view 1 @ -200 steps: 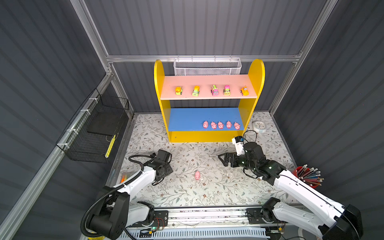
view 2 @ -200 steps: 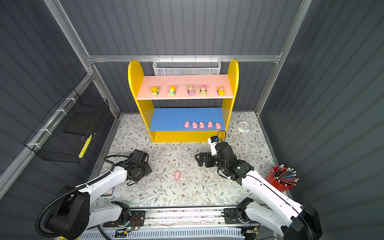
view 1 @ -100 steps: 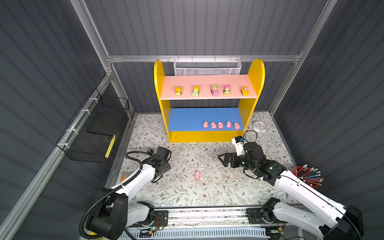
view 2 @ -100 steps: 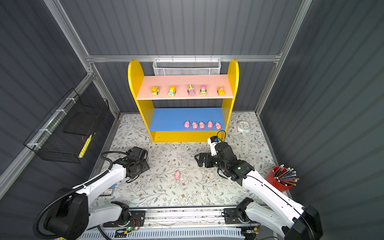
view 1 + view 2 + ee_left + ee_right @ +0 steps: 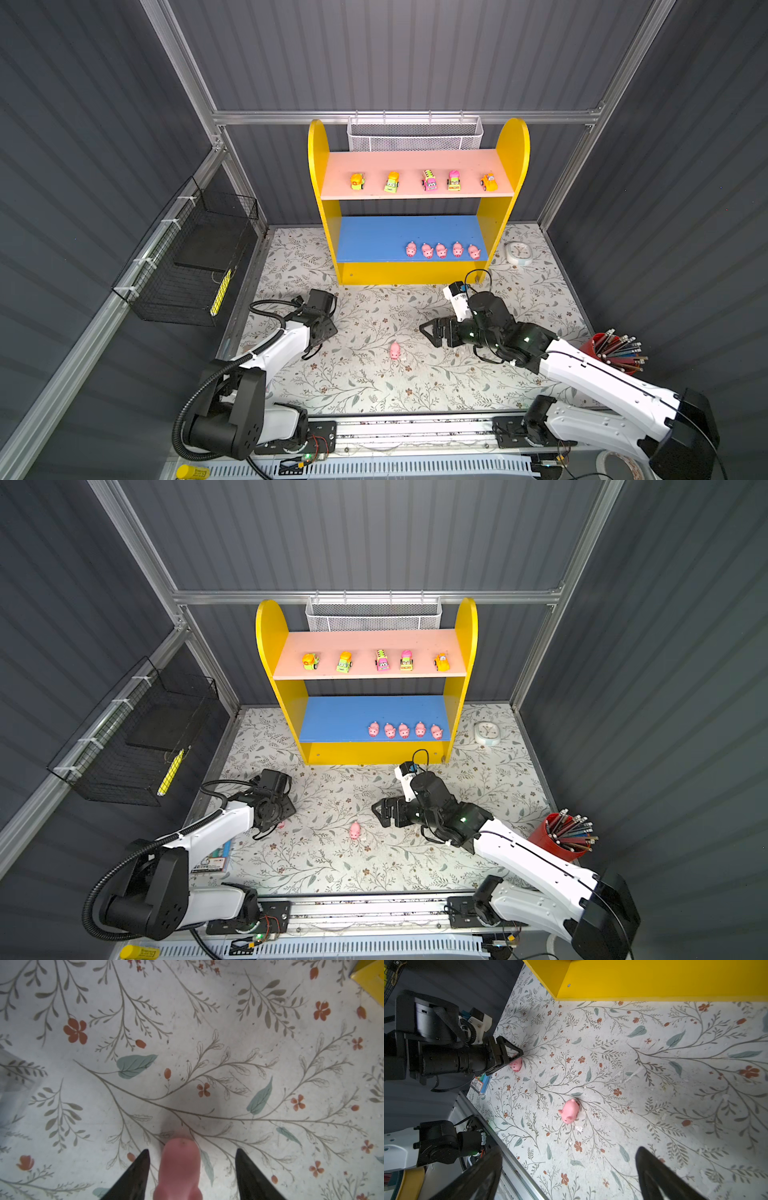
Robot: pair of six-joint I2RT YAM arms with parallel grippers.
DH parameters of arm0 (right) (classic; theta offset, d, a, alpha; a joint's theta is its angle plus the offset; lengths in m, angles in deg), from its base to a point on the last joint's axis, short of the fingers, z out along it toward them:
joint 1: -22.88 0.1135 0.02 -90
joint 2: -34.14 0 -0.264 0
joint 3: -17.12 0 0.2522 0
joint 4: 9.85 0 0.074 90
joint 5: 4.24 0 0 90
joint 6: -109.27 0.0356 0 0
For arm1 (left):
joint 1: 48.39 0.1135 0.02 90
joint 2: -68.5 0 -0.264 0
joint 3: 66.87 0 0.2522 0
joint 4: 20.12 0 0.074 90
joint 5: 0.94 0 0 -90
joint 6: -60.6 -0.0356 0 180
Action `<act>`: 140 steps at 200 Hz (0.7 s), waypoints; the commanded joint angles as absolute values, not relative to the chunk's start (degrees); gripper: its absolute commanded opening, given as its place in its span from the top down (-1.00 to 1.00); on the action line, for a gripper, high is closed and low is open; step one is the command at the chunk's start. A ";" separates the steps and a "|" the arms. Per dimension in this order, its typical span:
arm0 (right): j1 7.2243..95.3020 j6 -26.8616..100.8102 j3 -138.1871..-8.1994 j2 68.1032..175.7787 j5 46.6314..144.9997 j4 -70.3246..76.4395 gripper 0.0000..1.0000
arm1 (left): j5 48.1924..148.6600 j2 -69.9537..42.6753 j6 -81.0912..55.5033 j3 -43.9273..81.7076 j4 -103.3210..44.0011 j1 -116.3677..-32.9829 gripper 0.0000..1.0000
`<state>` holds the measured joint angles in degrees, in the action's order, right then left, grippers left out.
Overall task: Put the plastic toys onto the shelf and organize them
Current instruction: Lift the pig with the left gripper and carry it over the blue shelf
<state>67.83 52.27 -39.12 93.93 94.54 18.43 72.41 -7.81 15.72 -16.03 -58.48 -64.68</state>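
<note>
The shelf (image 5: 318, 166) stands at the back. Several toy vehicles (image 5: 429, 180) line its pink upper board and several pink pigs (image 5: 441, 250) its blue lower board. My left gripper (image 5: 192, 1150) is open low over the floor, with a pink pig (image 5: 179, 1167) between its fingers and a gap on each side. The right wrist view shows that pig (image 5: 516, 1064) at the left gripper's tips. Another pig (image 5: 395, 351) lies loose mid-floor. Just right of it my right gripper (image 5: 432, 330) hangs open and empty, and the right wrist view shows that pig (image 5: 569, 1110) ahead of the gripper (image 5: 569, 1150).
A white mesh basket (image 5: 415, 135) hangs behind the shelf. A black wire basket (image 5: 187, 266) is on the left wall. A round white clock (image 5: 518, 252) lies right of the shelf and a red pencil cup (image 5: 602, 349) stands at the right edge. A small booklet (image 5: 212, 860) lies under the left arm.
My left gripper has shifted a little toward the shelf, still low over the floor. The right arm has moved a little toward the loose pig, which has not moved.
</note>
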 commanded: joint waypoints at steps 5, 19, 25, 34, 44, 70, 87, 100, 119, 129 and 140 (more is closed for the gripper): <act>68.06 52.67 -41.20 93.82 93.77 17.61 -0.98 | 73.33 -7.16 15.15 -17.94 -58.35 -64.47 -0.25; 68.06 52.55 -41.37 93.91 93.75 17.87 -0.98 | 73.68 -6.58 15.41 -18.82 -58.26 -64.47 -0.23; 68.06 52.51 -41.46 93.91 93.67 17.99 -0.98 | 73.72 -6.47 15.50 -19.17 -58.06 -64.47 -0.22; 68.06 52.33 -41.56 93.99 93.57 18.14 -0.98 | 73.74 -6.53 15.73 -19.68 -57.81 -64.45 -0.21; 68.06 52.26 -41.55 93.99 93.51 18.31 -0.98 | 73.86 -6.71 15.84 -20.32 -57.27 -64.47 -0.20; 68.10 52.16 -41.55 93.99 93.24 18.49 -0.98 | 73.60 -7.35 15.86 -20.74 -56.73 -64.47 -0.09; 68.12 52.30 -41.38 94.00 92.97 18.45 -0.98 | 73.00 -7.35 15.38 -20.56 -56.86 -64.47 -0.03; 68.08 52.28 -41.29 94.08 92.84 18.50 -0.98 | 72.64 -7.26 15.05 -20.42 -57.04 -64.45 0.00; 68.06 52.10 -41.44 94.47 92.52 18.59 -0.98 | 72.39 -7.41 14.82 -20.41 -57.08 -64.47 0.07; 68.06 51.93 -41.59 94.62 92.44 18.59 -0.98 | 72.39 -7.44 14.78 -20.51 -57.08 -64.47 0.12; 68.07 51.87 -41.81 94.77 92.44 18.73 -0.98 | 72.32 -7.27 14.92 -20.76 -57.13 -64.62 0.16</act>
